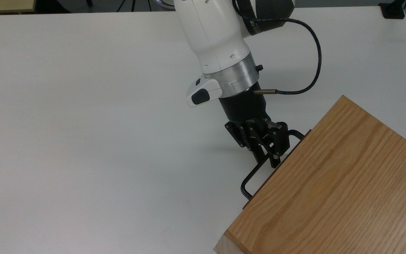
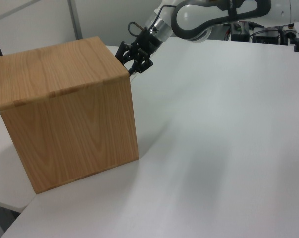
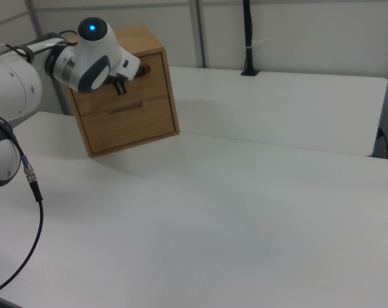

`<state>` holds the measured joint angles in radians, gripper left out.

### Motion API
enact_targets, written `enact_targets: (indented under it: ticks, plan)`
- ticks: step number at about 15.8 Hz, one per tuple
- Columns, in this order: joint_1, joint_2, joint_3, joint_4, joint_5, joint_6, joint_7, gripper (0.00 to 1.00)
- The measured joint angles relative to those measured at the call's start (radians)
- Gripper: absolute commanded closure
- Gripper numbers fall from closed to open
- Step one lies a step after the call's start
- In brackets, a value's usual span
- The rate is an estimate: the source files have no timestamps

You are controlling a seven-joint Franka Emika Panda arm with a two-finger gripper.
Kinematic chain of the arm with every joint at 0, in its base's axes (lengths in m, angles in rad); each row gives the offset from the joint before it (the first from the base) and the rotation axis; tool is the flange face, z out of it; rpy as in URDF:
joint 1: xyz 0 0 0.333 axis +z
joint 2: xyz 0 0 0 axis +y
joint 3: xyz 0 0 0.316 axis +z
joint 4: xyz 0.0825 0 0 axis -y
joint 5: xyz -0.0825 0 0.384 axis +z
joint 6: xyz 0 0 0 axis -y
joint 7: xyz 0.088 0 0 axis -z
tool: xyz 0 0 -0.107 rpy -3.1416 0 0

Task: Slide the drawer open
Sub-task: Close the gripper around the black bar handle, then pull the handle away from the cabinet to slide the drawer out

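The drawer is the upper of two in a wooden cabinet [image 3: 117, 131]; its front panel [image 3: 157, 78] sits flush with the cabinet face, partly hidden by the arm. In the top view its thin black U-shaped handle [image 1: 251, 178] sticks out past the oak-coloured cabinet top [image 1: 337, 183]. My gripper [image 1: 267, 160] reaches down at the handle's upper part, its fingers drawn close on either side of the bar. In the left view the gripper [image 2: 134, 63] is at the cabinet's far top corner.
The white table [image 1: 83, 123] spreads wide to the top view's left of the cabinet. A black cable [image 1: 315, 67] loops from my wrist. A black post [image 3: 247, 38] stands at the table's far edge in the right view. A lower drawer [image 3: 133, 123] sits under the upper one.
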<state>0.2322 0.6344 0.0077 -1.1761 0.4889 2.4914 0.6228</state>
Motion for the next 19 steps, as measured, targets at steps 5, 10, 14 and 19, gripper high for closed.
enact_targets:
  ticks: [5, 10, 14, 19]
  plan:
    - [0.008, 0.005, -0.003, 0.013, 0.0, 0.0, 0.032, 0.99]
    - [-0.002, -0.009, -0.005, 0.002, 0.0, -0.011, 0.05, 0.99]
    - [-0.054, -0.115, -0.01, -0.099, -0.001, -0.149, 0.045, 0.99]
    - [-0.12, -0.267, -0.016, -0.273, -0.001, -0.248, -0.015, 0.98]
